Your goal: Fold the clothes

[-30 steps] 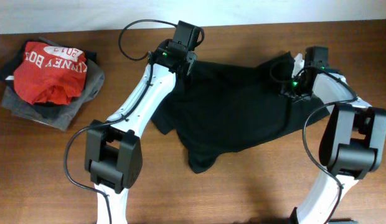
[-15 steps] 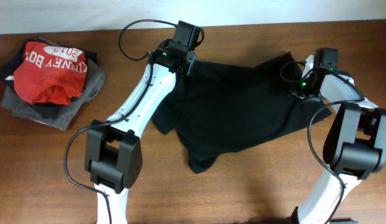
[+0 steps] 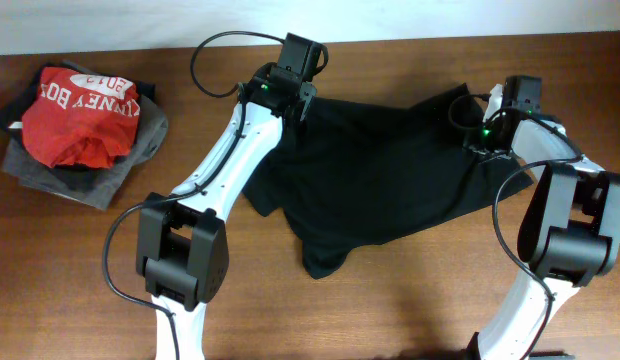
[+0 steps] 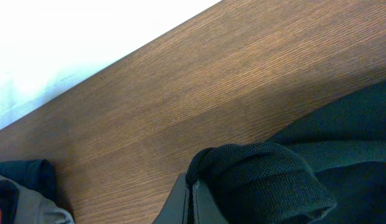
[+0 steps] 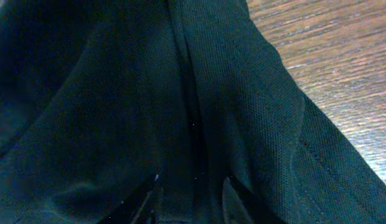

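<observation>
Black shirt crumpled, no folds yet; left gripper clamps its far edge, right gripper on its rt edge, closure unclear.

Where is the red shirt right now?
In the overhead view, the red shirt sits crumpled on top of a grey garment near the left edge of the table, well apart from the black shirt spread in the middle.

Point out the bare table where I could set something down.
Bare table between the black shirt and the near edge; more between the clothes pile and the left arm. The middle is crowded.
</observation>
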`<state>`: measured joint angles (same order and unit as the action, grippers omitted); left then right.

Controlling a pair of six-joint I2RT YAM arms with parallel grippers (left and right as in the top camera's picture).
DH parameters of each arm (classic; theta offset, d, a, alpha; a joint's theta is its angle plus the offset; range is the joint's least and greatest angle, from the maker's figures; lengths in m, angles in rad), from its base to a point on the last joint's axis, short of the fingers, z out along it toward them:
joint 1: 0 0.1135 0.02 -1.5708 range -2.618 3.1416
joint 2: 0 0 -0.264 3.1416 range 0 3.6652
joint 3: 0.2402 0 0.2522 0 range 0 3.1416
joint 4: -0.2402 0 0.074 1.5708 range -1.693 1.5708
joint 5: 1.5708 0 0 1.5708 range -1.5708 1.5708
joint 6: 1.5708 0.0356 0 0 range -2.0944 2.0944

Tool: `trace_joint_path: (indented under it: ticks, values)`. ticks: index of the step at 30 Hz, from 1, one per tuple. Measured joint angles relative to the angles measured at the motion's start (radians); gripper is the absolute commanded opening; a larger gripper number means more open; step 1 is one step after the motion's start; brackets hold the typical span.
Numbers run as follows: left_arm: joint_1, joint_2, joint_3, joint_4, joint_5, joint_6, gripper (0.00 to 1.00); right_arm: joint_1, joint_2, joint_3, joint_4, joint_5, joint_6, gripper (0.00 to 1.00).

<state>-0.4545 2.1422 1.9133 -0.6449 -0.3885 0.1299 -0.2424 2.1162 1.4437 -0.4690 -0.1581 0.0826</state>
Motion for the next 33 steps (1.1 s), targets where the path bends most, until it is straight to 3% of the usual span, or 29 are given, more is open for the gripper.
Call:
trace_joint_path:
  ticks: [33]
  values:
    - [0.0, 0.0, 0.0, 0.004, 0.0, 0.0, 0.0, 0.077, -0.069, 0.0, -0.092, -0.019, -0.008, 0.36]
